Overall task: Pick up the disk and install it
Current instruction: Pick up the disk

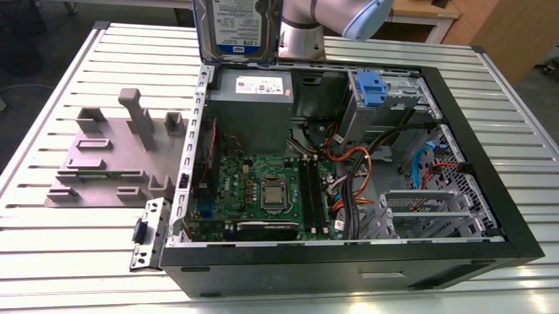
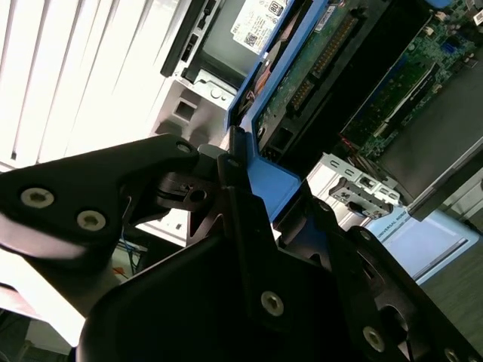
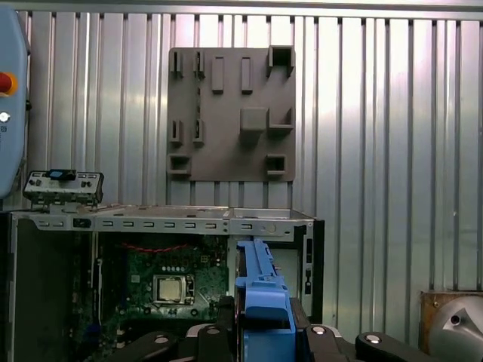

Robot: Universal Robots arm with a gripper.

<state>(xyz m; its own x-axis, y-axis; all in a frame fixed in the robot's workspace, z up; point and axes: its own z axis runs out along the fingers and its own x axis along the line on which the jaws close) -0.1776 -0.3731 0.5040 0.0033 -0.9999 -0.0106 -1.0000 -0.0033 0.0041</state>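
- The gripper [image 3: 262, 313] had its black jaws squeezed tight on the blue frame of the disk [image 1: 234, 26]. Both wrist views showed one jaw on each side.
- The disk stood up on its edge at the top middle of the exterior view. Its white-and-blue label faced the camera.
- Its lower edge was very near the back rim of the open computer case [image 1: 349, 261], right above the grey power supply [image 1: 253, 108]. I could not tell if it touched the rim.
- The arm [image 1: 306, 29] was just beside the disk, toward the exterior view's right.
- A blue latch piece [image 1: 371, 88] sat in the bay at the upper right inside the case.
- The green board [image 1: 262, 190] lay in the middle of the case.
- A grey holder plate [image 1: 96, 163] lay on the table [image 1: 52, 248], at the exterior view's left of the case.
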